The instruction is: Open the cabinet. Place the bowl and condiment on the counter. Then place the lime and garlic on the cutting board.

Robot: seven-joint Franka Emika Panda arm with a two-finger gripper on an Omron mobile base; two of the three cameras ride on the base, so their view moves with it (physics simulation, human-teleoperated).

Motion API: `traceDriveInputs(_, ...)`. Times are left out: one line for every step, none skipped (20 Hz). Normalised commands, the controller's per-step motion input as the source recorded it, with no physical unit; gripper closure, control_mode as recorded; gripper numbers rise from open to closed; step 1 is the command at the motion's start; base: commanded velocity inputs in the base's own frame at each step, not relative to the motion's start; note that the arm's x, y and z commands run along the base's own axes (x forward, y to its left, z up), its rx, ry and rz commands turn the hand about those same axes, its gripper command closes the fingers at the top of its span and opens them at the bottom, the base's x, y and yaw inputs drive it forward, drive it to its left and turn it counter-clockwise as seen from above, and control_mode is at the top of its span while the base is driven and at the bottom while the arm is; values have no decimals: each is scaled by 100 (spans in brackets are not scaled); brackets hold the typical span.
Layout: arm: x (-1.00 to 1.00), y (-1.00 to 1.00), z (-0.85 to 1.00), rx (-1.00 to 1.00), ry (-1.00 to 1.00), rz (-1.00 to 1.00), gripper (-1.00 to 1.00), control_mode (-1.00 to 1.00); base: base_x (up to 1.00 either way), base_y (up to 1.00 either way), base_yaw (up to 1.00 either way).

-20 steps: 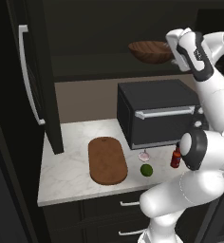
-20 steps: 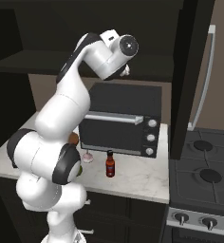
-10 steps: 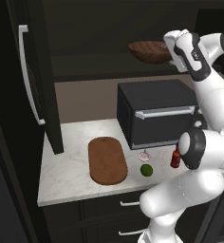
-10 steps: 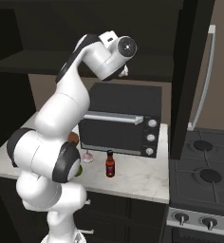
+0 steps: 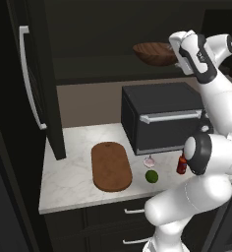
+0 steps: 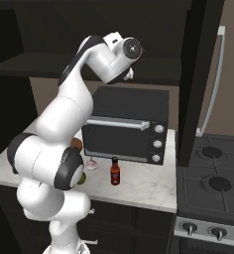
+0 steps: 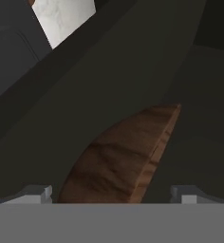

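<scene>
The cabinet [image 5: 39,74] stands open, its door swung out to the left with a silver bar handle. On its shelf rests the brown wooden bowl [image 5: 155,53]. My gripper [image 5: 177,50] is at the bowl's right edge, jaws open. In the hand view the bowl [image 7: 128,152] rises edge-on between my two fingertips [image 7: 38,193], with my gripper [image 7: 111,195] open around its rim. On the counter [image 5: 71,172] lie the cutting board [image 5: 111,166], the garlic [image 5: 149,161], the lime [image 5: 151,176] and the red condiment [image 5: 182,165]. The condiment [image 6: 115,171] and the garlic [image 6: 91,164] stand in front of the oven.
A black toaster oven [image 5: 162,118] sits on the counter under the shelf, right of the board. The other cabinet door [image 6: 203,74] hangs open at the right. A gas stove [image 6: 213,183] adjoins the counter's right end. Drawers run below the counter edge.
My hand has eased a little to the left, closer onto the bowl's rim. The jaws have stayed open and the things on the counter have not moved.
</scene>
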Motion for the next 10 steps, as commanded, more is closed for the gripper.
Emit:
traceDriveInputs(16,9,-10,0,0,0,-100,-100,0,0,0)
traceDriveInputs(16,10,-11,0,0,0,-100,-100,0,0,0)
traceDriveInputs(17,12,-12,0,1,0,-100,-100,0,0,0)
traceDriveInputs(17,14,-14,0,1,0,-100,-100,0,0,0)
traceDriveInputs(17,14,-16,0,2,0,-100,-100,0,0,0)
traceDriveInputs(17,15,-17,0,2,0,-100,-100,0,0,0)
traceDriveInputs(16,14,-17,0,2,0,-100,-100,0,0,0)
traceDriveInputs(16,15,-18,0,1,0,-100,-100,0,0,0)
traceDriveInputs(15,16,-19,0,1,0,-100,-100,0,0,0)
traceDriveInputs(14,17,-20,0,1,0,-100,-100,0,0,0)
